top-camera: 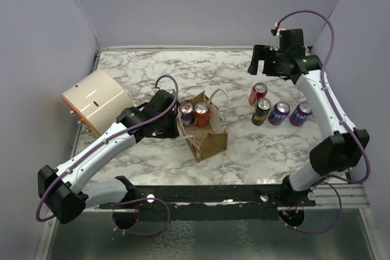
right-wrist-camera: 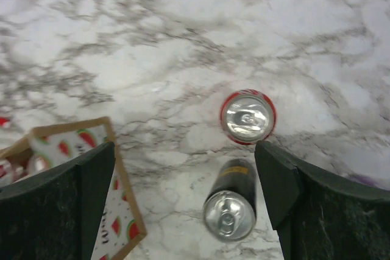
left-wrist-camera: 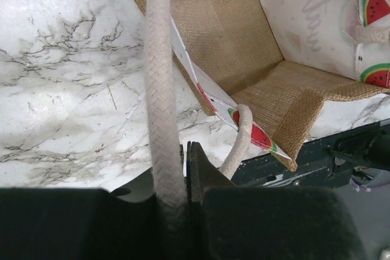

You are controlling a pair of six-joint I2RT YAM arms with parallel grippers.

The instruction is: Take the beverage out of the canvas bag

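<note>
The brown canvas bag [top-camera: 209, 137] stands open in the middle of the table. Two beverage cans stand inside it, one with a purple side [top-camera: 186, 111] and a red one [top-camera: 201, 114]. My left gripper [top-camera: 179, 123] is at the bag's left rim. In the left wrist view it [left-wrist-camera: 183, 158] is shut on a white rope handle [left-wrist-camera: 159, 83], beside the bag's watermelon-print lining [left-wrist-camera: 304, 22]. My right gripper [top-camera: 263, 63] is open and empty, raised above the back right. In its wrist view it [right-wrist-camera: 186, 181] looks down on a red can [right-wrist-camera: 247, 117] and a black can [right-wrist-camera: 230, 208].
A red can [top-camera: 258, 94], a black can [top-camera: 261, 111] and two purple cans [top-camera: 280, 113] [top-camera: 300, 114] stand right of the bag. A cream cylinder [top-camera: 94, 100] lies at the left. The bag's corner [right-wrist-camera: 116, 211] shows under my right gripper's left finger.
</note>
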